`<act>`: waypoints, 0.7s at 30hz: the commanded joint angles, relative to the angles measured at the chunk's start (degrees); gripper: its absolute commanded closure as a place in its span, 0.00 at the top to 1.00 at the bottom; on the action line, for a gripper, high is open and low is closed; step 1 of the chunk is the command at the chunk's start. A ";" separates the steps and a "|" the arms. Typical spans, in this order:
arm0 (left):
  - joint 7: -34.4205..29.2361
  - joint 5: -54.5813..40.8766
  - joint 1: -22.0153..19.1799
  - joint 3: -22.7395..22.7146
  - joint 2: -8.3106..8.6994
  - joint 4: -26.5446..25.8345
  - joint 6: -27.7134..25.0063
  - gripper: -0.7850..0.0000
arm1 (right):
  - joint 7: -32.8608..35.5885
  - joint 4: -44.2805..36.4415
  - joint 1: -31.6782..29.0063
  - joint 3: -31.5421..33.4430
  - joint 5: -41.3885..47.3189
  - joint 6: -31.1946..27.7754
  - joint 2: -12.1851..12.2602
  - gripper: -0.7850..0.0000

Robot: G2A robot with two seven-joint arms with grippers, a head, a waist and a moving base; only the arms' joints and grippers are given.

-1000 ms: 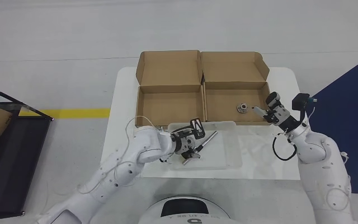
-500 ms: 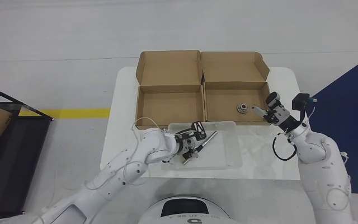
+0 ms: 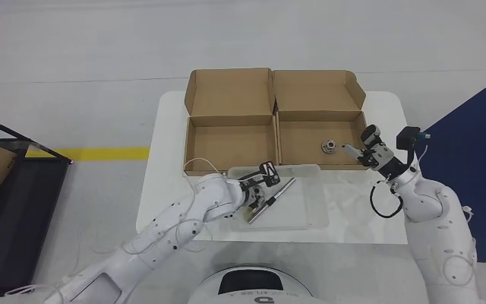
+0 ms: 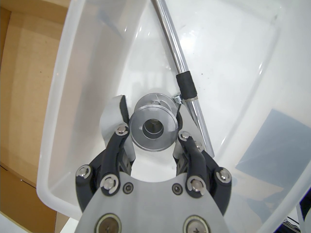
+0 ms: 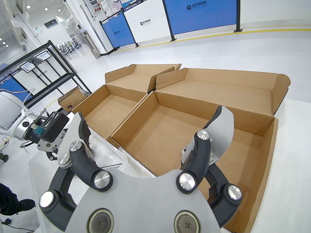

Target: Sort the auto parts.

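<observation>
Two arms stretched over the worktop (image 3: 342, 205). In the top view's lower centre, the left gripper (image 4: 150, 110) sat inside a clear bin (image 4: 56, 78), pinching a metal pulley (image 4: 152, 128), bore facing the wrist camera. Just beside it a steel rod (image 3: 273, 199) lay diagonally, lower left to upper right. The right gripper (image 5: 153, 120) hung spread by the right-hand cardboard box (image 5: 252, 122).

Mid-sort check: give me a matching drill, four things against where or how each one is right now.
Things:
1. spool
2. rod
3. small round part
4. right claw

States:
A. lying loose in the clear bin
B. on the floor of the right-hand cardboard box
C. open, at that box's edge
D. gripped by the left claw

Pairs: 1-D, 2-A, 3-B, 4-C.
</observation>
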 commanded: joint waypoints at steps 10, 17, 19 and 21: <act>6.39 0.35 4.97 -4.26 1.57 -9.90 -2.33 0.00 | -0.01 0.00 0.00 0.00 0.00 -0.04 0.00 1.00; 22.73 -12.35 13.19 -20.44 5.71 -13.33 -20.48 0.00 | -0.01 0.00 0.00 0.00 0.00 -0.04 0.00 1.00; 26.88 -17.31 13.50 -24.83 6.52 -10.22 -26.84 0.00 | -0.01 0.00 0.00 0.00 0.00 -0.04 0.00 1.00; 30.48 -22.19 13.51 -27.25 7.03 -7.11 -33.38 0.00 | -0.01 0.00 0.00 0.00 0.00 -0.04 0.00 1.00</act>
